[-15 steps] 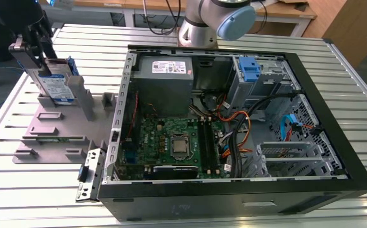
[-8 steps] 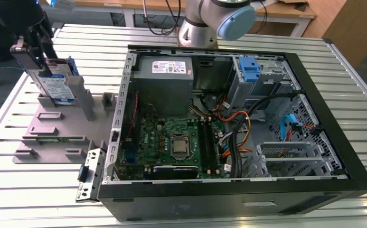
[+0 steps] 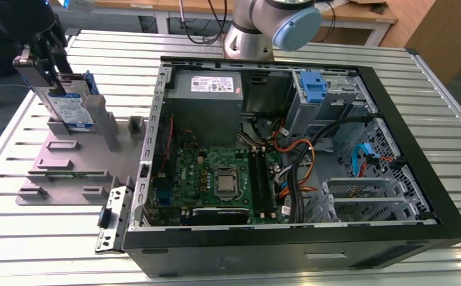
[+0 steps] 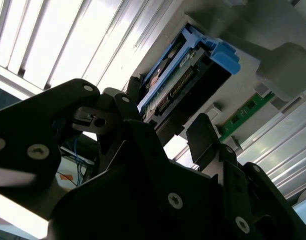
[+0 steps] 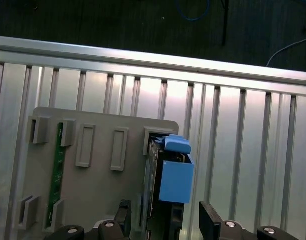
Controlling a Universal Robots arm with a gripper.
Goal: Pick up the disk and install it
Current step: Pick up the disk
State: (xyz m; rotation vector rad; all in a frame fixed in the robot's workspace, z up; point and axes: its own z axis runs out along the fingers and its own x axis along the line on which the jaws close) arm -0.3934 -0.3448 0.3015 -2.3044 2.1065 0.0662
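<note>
**One gripper astride one disk**

Gripper [image 5: 165, 220] released: fingers either side of the disk [image 3: 70, 108], not touching it in the first wrist view. Disk stands upright in one grey tray [image 3: 63, 185] at the exterior view's left, beside one open PC case [image 3: 254, 250]. One memory stick [image 3: 67, 174] lies in the tray.

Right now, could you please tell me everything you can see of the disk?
The disk is a flat silver-grey metal drive with a blue-and-white label and blue plastic rails. It stands on edge, nearly upright, in a slot of the grey fixture plate, at the exterior view's left. The open end effector straddles its upper end without gripping.
</note>
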